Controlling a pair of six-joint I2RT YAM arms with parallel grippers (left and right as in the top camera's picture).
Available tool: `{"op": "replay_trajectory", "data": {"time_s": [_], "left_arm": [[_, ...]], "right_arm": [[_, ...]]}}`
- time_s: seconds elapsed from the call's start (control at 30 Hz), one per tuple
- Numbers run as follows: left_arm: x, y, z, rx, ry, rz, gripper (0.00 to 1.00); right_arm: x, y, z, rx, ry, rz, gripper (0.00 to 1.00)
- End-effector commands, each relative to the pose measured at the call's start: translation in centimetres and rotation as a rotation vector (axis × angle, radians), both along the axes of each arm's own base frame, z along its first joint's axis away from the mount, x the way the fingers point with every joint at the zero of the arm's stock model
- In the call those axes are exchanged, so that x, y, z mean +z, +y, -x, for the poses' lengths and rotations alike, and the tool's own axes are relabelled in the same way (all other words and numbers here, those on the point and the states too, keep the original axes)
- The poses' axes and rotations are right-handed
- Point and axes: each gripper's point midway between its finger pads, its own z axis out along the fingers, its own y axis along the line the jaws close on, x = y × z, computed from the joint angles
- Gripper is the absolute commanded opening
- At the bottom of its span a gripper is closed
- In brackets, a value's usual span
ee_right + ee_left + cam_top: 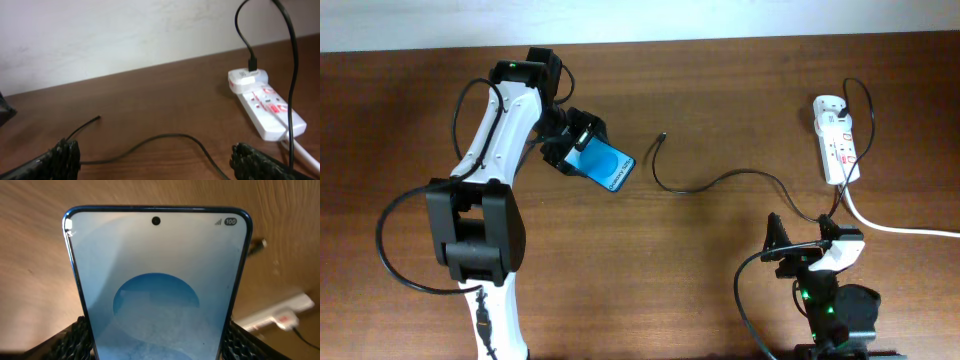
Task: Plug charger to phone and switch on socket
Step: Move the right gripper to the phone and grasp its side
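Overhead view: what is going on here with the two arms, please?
The left gripper holds the phone between its fingers, screen lit. The charger lies on the table, its plug tip free and apart from the phone; its other end sits in the socket. The right gripper is open and holds nothing.

One phone (607, 166), one charger (720, 180), one socket (837, 140), one white cord (900, 228); two pincers: left pincer (582, 146), right pincer (781, 240).

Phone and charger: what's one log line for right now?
left gripper: holds phone | right gripper: open, empty | charger: on table, unplugged from phone | socket: untouched
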Motion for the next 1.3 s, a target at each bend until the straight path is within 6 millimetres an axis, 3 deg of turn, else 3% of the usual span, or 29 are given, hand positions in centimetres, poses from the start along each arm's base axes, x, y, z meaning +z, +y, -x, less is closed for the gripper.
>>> {"op": "replay_trajectory", "data": {"time_s": [0.0,0.2,0.33,0.47,0.6,0.67,0.7,0.73,0.8,0.87,0.93,1.0,1.07,1.27], "left_arm": [[2.8,-2.7,-0.3,0.067,0.051,0.229,0.00],[7.0,-5.7,0.5,0.108,0.163,0.524,0.00],[7.4,-5.9,0.8,0.130,0.205,0.550,0.00],[7.4,-5.2,0.5,0.145,0.199,0.547,0.00],[7.2,-5.2,0.5,0.145,0.197,0.537,0.00],[6.1,-4.5,0.4,0.148,0.184,0.463,0.00],[5.2,-3.9,0.4,0.159,0.180,0.398,0.00],[3.7,-2.7,0.3,0.174,0.168,0.282,0.00],[2.6,-1.8,0.3,0.198,0.169,0.188,0.00],[1.5,-1.2,0.4,0.233,0.177,0.083,0.00],[0.9,-1.1,0.6,0.258,0.186,0.018,0.00],[0.6,-1.5,0.9,0.264,0.190,-0.026,0.00],[0.6,-2.0,1.2,0.252,0.190,-0.027,0.00],[0.5,-1.9,2.1,0.246,0.222,-0.052,0.00]], "right_arm": [[1.0,0.6,-0.5,0.029,0.050,-0.022,0.99],[0.3,1.6,-3.1,0.090,0.245,-0.045,0.98],[-0.4,3.1,-4.2,0.174,0.370,-0.083,0.98],[2.8,3.5,-5.7,0.198,0.495,-0.109,0.98],[9.6,4.9,-7.0,0.280,0.486,-0.139,0.98],[11.6,5.0,-8.0,0.293,0.413,-0.137,0.98],[11.4,5.2,-8.4,0.267,0.437,-0.233,0.98],[9.8,5.7,-9.1,0.256,0.517,-0.348,0.98],[8.3,6.8,-9.6,0.317,0.574,-0.384,0.98],[6.0,9.4,-10.7,0.454,0.656,-0.455,0.96],[3.9,11.7,-11.8,0.504,0.712,-0.493,0.89],[2.2,15.8,-12.5,0.601,0.729,-0.454,0.79],[1.0,19.2,-12.4,0.637,0.753,-0.450,0.78],[-0.9,24.9,-11.1,0.577,0.795,-0.421,0.71]]}}
